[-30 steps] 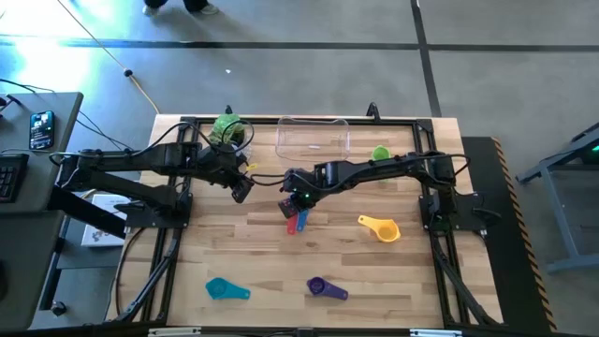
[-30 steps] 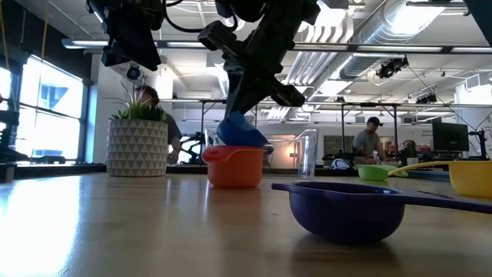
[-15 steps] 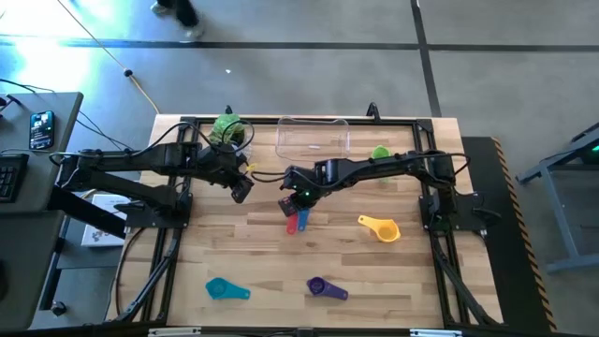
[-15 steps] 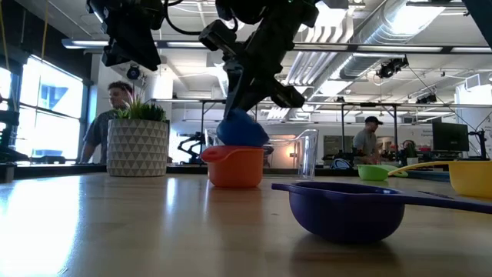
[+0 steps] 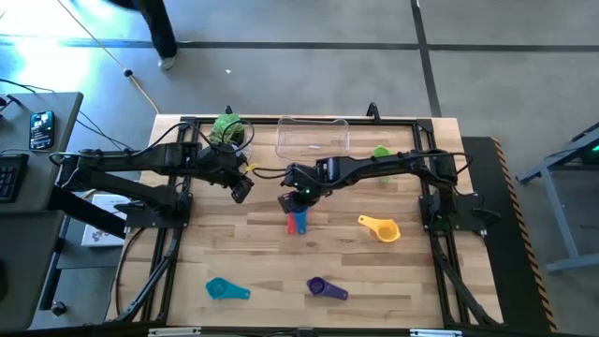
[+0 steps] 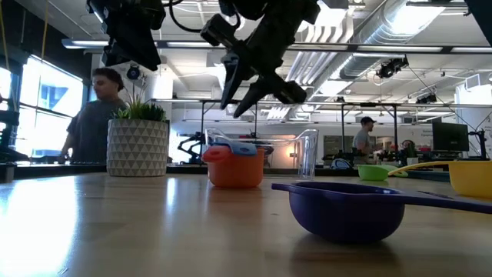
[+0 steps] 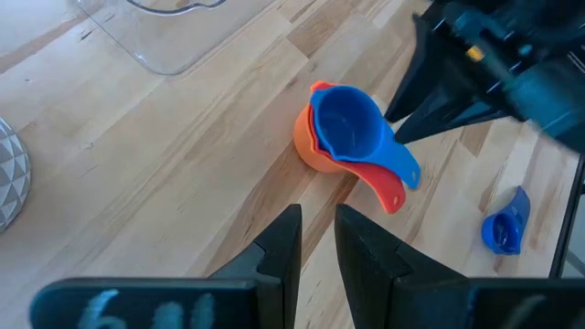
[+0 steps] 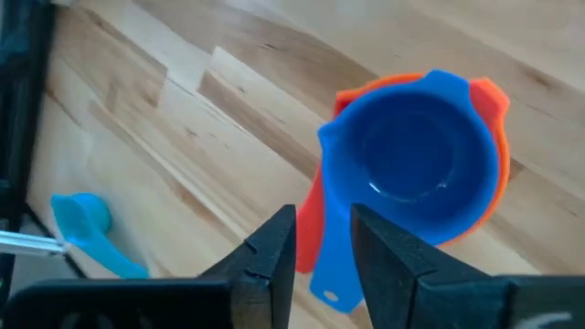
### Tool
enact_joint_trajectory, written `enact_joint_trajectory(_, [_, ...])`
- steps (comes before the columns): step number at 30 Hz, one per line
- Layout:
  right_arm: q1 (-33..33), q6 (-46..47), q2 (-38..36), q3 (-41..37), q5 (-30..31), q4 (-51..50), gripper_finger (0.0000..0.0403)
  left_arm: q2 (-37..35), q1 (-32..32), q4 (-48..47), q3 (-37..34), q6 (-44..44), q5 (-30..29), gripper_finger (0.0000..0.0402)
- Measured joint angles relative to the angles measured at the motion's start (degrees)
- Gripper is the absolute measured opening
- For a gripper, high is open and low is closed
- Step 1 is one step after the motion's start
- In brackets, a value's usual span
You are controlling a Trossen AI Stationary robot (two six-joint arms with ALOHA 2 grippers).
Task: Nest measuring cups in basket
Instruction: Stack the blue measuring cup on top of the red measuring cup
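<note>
I count seven measuring cups: a blue cup (image 5: 298,222) sits nested in the orange cup (image 6: 233,168) with a red cup (image 7: 387,187) between, mid-frame, plus single yellow (image 5: 379,227), purple (image 5: 319,287), teal (image 5: 221,289) and green (image 5: 380,153) cups scattered on the wooden table (image 5: 253,248). The clear basket (image 5: 313,137) lies at upper centre. My right gripper (image 6: 240,98) hovers just above the stack, fingers parted, holding nothing. My left gripper (image 5: 240,190) waits beside it, fingers narrowly apart. One plant pot (image 6: 137,145); two people stand beyond.
</note>
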Motion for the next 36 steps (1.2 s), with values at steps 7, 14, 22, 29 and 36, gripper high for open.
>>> enact_joint_trajectory(7, [3.5,3.5,-2.6,0.0,3.2,-8.5,0.0098,0.0,0.0,0.0,0.0,1.3,0.0,0.006])
enact_joint_trajectory(14, [8.6,10.5,-1.9,0.0,9.8,-15.1,0.0098,0.0,-0.5,-0.1,0.0,3.0,0.0,0.006])
enact_joint_trajectory(22, [10.6,16.2,0.9,-2.3,13.2,-13.9,0.0098,0.0,-0.5,-0.1,0.0,4.1,0.0,0.006])
enact_joint_trajectory(29, [10.7,17.6,3.2,-2.8,13.0,-12.1,0.0099,0.0,-0.5,-0.1,0.0,4.1,0.0,0.006])
enact_joint_trajectory(36, [10.6,17.1,4.8,-2.9,12.2,-9.2,0.0099,0.0,-0.5,-0.1,0.0,4.1,0.0,0.006])
